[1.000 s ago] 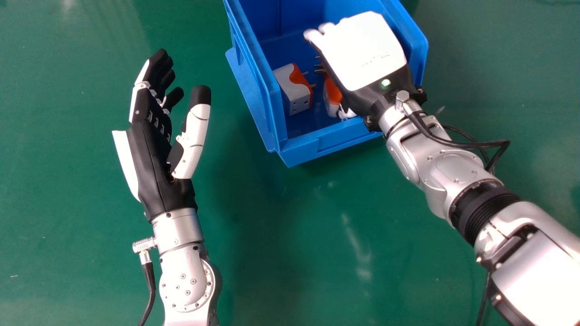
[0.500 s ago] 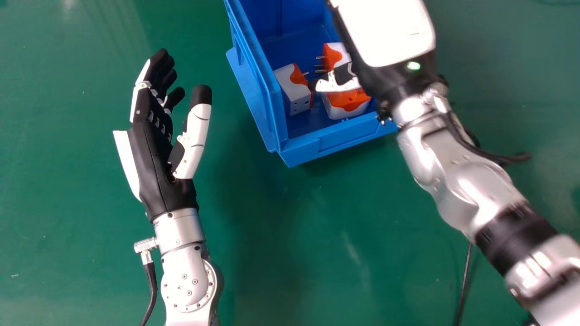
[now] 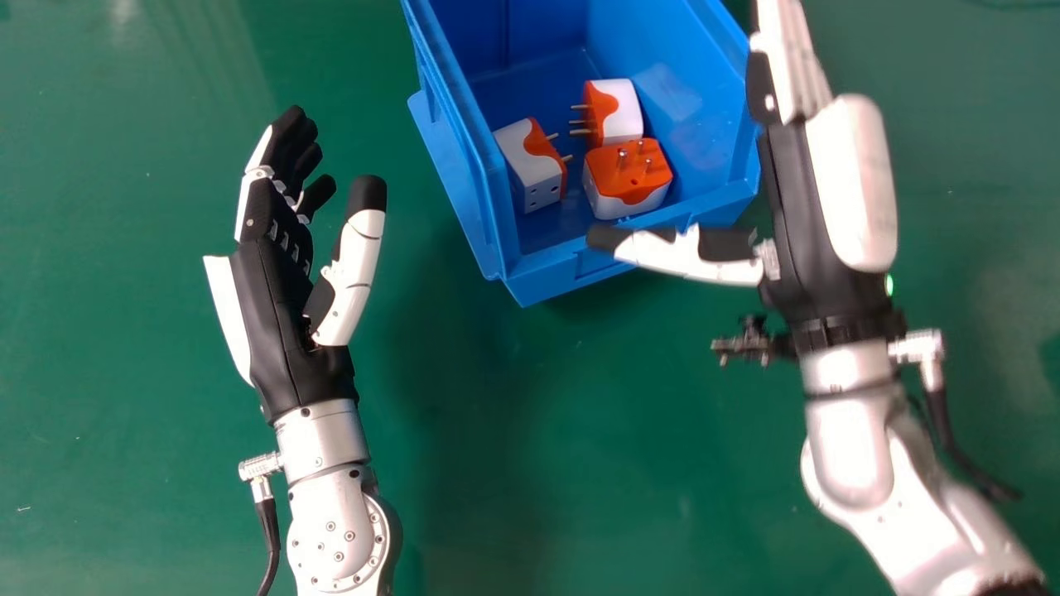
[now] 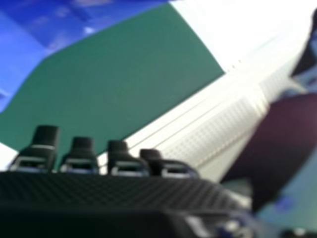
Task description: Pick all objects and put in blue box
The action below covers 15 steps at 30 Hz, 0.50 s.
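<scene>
In the head view, the left hand (image 3: pixel 281 290) has its fingers (image 3: pixel 286 136) open and loosely extended, and it holds nothing; the green surface (image 3: pixel 497 414) lies between its thumb and the blue box (image 3: pixel 542 281). The right hand (image 3: pixel 799 219) is open too, holding nothing, its fingers (image 3: pixel 787 62) stretched forward along the right side of the box, and its thumb (image 3: pixel 691 252) reaches inward across the box's near right corner — whether it touches the rim, I cannot tell. All three white-and-orange plug adapters sit inside the box, to the left of the right hand's fingers and to the right of the left hand's. The near right adapter (image 3: pixel 628 178) is the closest to the right thumb's tip, just beyond it, with its metal pins pointing up. Behind that one, farther from the thumb, the back adapter (image 3: pixel 617 112) lies with its pins toward the left hand's side. The left adapter (image 3: pixel 530 165) is nearest the left hand's fingers, its pins pointing toward the right hand. In the right hand view, the right hand's (image 4: pixel 99 193) black fingertips (image 4: pixel 81 148) are spaced apart with nothing gripped. Past them are a pale, ribbed object (image 4: pixel 208 134), too blurred to name, and the green surface, with part of the blue box beyond.
</scene>
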### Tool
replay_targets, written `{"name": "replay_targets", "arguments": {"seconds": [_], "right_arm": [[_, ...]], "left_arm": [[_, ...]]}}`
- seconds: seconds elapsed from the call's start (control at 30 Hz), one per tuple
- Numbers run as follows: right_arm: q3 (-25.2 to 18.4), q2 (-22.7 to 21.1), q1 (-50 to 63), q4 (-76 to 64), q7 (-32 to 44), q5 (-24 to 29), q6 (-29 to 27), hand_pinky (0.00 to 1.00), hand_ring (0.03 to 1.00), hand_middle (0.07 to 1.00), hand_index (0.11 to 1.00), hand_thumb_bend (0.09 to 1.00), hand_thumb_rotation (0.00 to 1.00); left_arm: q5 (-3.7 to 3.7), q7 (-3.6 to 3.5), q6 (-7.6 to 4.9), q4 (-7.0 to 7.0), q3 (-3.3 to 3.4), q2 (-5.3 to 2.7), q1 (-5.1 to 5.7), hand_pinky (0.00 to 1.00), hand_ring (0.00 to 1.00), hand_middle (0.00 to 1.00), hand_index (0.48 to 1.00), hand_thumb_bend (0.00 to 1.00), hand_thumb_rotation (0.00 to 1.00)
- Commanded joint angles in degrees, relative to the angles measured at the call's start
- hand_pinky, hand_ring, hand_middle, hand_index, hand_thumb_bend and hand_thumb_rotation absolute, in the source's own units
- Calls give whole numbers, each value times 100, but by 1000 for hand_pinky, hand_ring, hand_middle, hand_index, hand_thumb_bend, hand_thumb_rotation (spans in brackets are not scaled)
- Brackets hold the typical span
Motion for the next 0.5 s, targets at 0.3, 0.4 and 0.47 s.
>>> {"name": "replay_targets", "arguments": {"seconds": [0.3,0.4,0.47], "right_arm": [[-155,952,600,359,-51,190,-1039,851,949,984,998,832,677],[-168,1140,787,341,-157,53,-1087,847,942,980,996,826,735],[-194,1288,913,302,-184,66,-1112,847,942,980,996,826,735]], "left_arm": [[5,-170,-40,-64,-60,6,20,821,860,856,819,706,524],[53,-175,-43,-63,-62,16,41,821,861,857,820,705,525],[71,-195,-41,-96,-72,29,87,821,861,857,820,705,525]]}}
